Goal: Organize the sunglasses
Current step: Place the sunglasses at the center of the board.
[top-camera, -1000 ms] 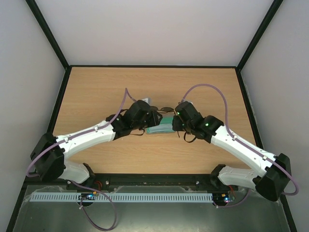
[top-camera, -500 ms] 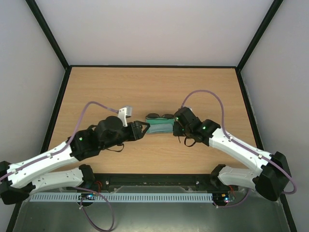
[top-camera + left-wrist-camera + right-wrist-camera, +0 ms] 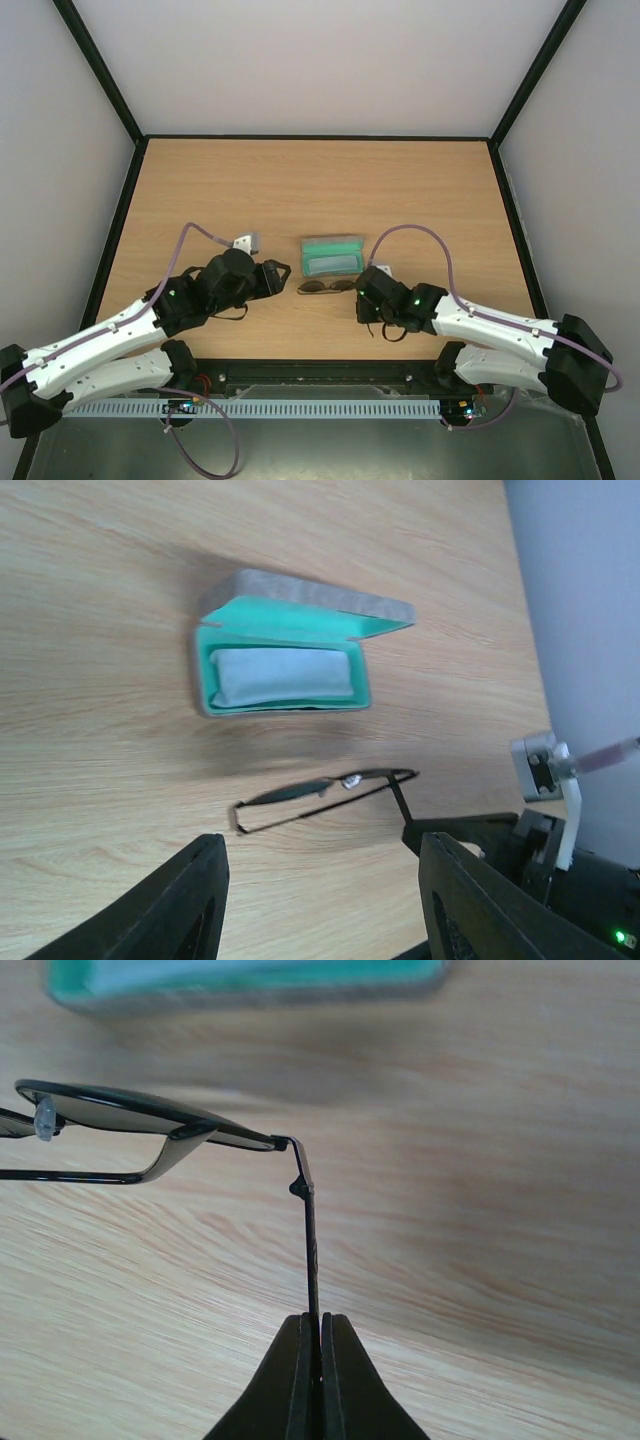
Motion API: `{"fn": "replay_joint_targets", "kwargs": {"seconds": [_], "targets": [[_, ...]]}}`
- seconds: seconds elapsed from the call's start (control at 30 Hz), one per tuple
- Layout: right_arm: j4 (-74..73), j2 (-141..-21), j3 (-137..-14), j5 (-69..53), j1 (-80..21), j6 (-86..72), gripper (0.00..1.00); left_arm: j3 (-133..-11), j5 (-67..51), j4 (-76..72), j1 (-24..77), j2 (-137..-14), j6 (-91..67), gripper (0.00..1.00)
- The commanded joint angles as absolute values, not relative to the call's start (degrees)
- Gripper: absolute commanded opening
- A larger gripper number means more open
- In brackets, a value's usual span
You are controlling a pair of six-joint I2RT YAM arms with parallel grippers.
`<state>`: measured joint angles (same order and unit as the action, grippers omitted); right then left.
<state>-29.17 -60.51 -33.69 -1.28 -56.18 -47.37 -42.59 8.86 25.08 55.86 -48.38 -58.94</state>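
One wooden table (image 3: pixel 200 190). Left gripper (image 3: pixel 320 910): fingers spread, empty. Right gripper (image 3: pixel 320 1345): pressed together, pinching one arm of the sunglasses (image 3: pixel 325 287), which sit just near of the case between both grippers. Grey case (image 3: pixel 332 256): open, green-lined, holding a pale cloth (image 3: pixel 283 675).

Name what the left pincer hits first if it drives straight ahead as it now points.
Probably the sunglasses, directly ahead of the left pincer; the open case sits beyond them. Height is unclear, so it may pass over.
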Motion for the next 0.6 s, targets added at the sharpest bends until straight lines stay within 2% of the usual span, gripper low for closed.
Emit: {"fn": "replay_joint_targets", "kwargs": {"seconds": [0.0, 0.2, 0.43, 0.47, 0.5, 0.57], "targets": [[-25.13, -60.90, -29.00, 0.23, -57.69, -51.87, 0.01, -38.96, 7.16, 22.64, 53.85, -47.59, -58.05, 0.55], [-23.35, -64.79, -28.69, 4.17, -58.05, -51.98, 0.01, -31.93, 5.21, 17.60, 51.44, -48.98, -57.73, 0.54], [-20.64, -69.82, -28.28, 6.94, -58.18, -51.70, 0.02, -26.11, 3.05, 8.56, 50.36, -56.12, -57.66, 0.53], [-20.65, -70.09, -28.30, 7.23, -58.21, -51.75, 0.05, -25.64, 2.80, 7.54, 50.24, -57.10, -57.59, 0.53], [-20.60, -70.16, -28.38, 7.36, -58.19, -51.88, 0.13, -25.24, 2.62, 6.56, 50.26, -57.91, -57.63, 0.53], [-20.49, -69.43, -28.23, 7.10, -58.19, -51.74, 0.14, -24.73, 2.20, 5.22, 50.17, -59.46, -57.56, 0.53]]}}
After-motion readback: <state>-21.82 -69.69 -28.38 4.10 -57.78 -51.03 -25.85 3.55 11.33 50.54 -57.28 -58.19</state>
